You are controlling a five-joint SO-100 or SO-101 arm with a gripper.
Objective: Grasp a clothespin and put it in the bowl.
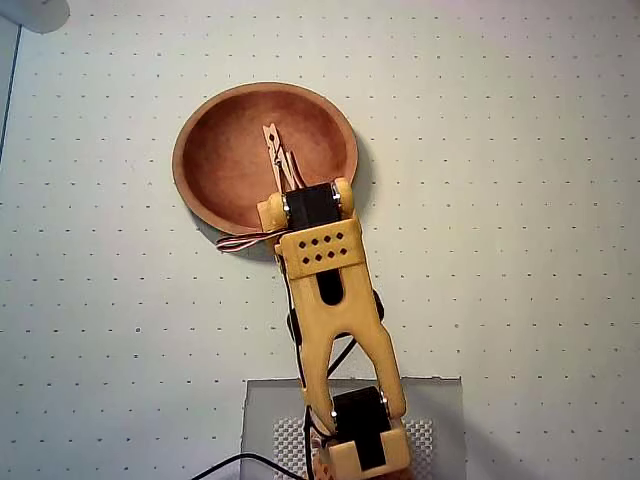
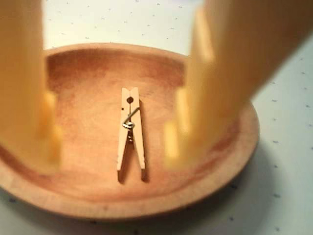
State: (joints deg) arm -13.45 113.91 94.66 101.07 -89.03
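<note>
My fingers (image 2: 29, 98) and arm (image 1: 330, 300) are yellow-orange, with black motor blocks. The bowl (image 2: 88, 88) is reddish-brown inside, with a lighter tan rim. The clothespin (image 2: 130, 134) is pale wood with a grey metal spring. The table (image 1: 520, 150) is off-white with a regular grid of small dark dots.

Dotted table (image 1: 520, 200) — bowl (image 1: 205, 150) atop

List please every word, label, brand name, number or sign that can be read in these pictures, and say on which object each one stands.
There is no readable text in either view.
The clothespin is plain wood with a metal spring.
The bowl shows only bare wood.
The gripper, open over the bowl, is plain yellow plastic without label.
The table carries only a grid of small dots.
</note>
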